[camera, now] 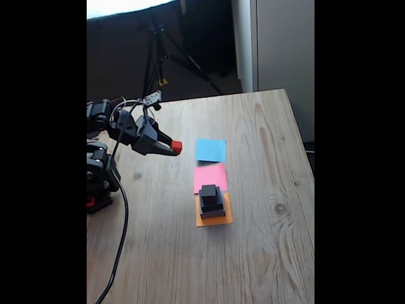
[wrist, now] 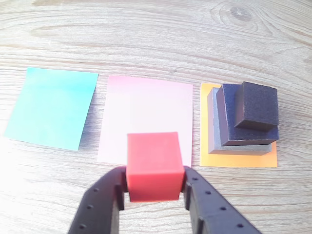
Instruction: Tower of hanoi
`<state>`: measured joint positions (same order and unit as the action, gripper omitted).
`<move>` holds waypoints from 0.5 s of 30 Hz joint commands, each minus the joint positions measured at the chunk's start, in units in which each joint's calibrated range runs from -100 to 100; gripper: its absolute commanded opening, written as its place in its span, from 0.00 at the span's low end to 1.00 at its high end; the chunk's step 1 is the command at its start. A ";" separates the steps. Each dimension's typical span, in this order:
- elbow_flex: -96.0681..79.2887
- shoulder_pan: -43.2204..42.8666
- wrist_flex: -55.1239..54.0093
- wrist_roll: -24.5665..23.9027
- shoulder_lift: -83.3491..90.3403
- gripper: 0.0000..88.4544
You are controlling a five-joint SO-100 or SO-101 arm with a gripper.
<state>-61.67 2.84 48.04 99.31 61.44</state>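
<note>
Three dark square blocks [camera: 212, 201] of decreasing size are stacked on the orange paper square [camera: 215, 220]; in the wrist view the stack [wrist: 246, 119] sits at the right. The tiny red cube [wrist: 154, 165] is pinched between my black fingers, held in the air above the table. In the fixed view my gripper [camera: 175, 148] hangs left of the blue paper square, shut on the red cube [camera: 176, 147], well apart from the stack.
A blue paper square [camera: 211, 150] and a pink paper square [camera: 210, 177] lie in a row with the orange one on the wooden table [camera: 266, 253]. A black cable [camera: 120, 240] runs down the table's left side. A tripod [camera: 166, 54] stands behind.
</note>
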 commanded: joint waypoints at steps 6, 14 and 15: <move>-17.97 0.88 -33.19 0.69 -5.49 0.01; -25.33 0.04 -56.90 0.69 -19.88 0.02; -25.42 0.04 -59.33 0.69 -22.07 0.02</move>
<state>-87.14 3.25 -3.76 99.31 43.82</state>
